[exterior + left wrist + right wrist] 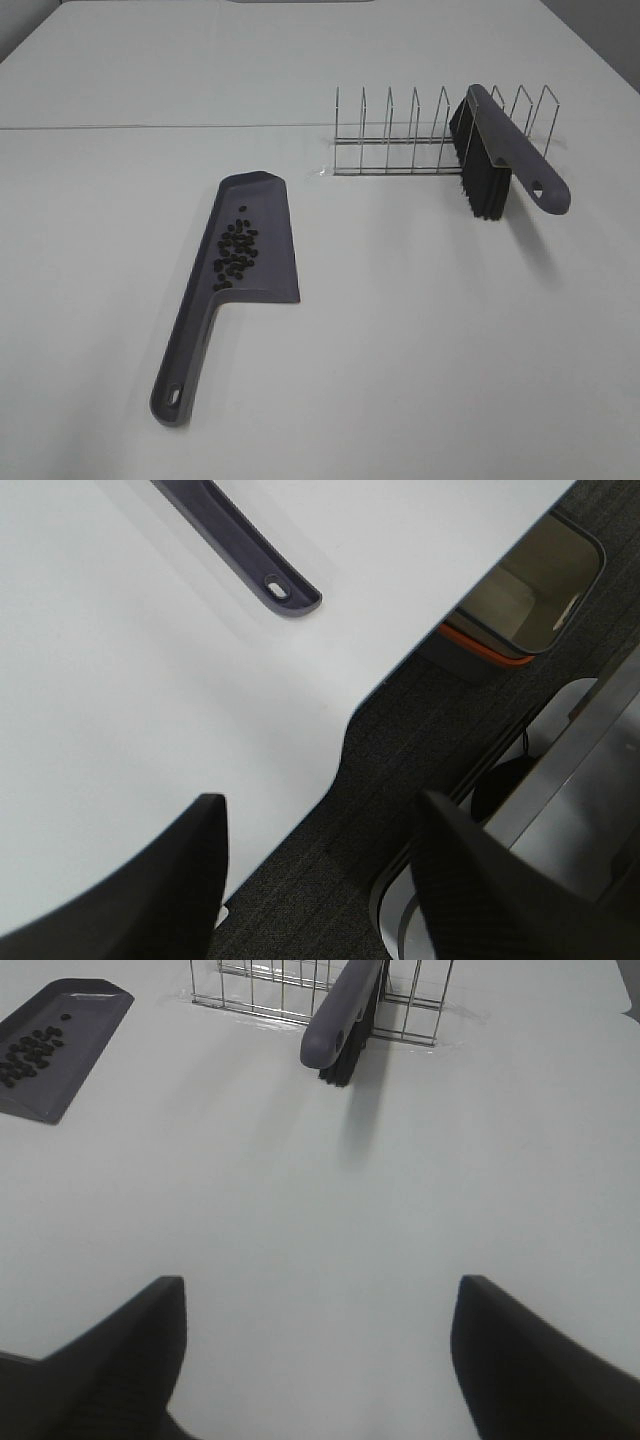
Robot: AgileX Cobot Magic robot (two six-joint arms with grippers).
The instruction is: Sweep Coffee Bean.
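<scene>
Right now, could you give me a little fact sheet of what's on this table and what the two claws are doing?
coffee beans: clustered on the dustpan's blade
dustpan: flat on the white table, handle toward the near edge
brush: propped in the wire rack
left gripper: open, empty, over the table's edge
right gripper: open, empty

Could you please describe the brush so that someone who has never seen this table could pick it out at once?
On the white table, look to the far right for the wire rack of upright loops. The brush stands propped in that rack, its grey handle sloping out toward the front. Unlike the flat grey dustpan holding the coffee beans, it has a block of black bristles.
</scene>
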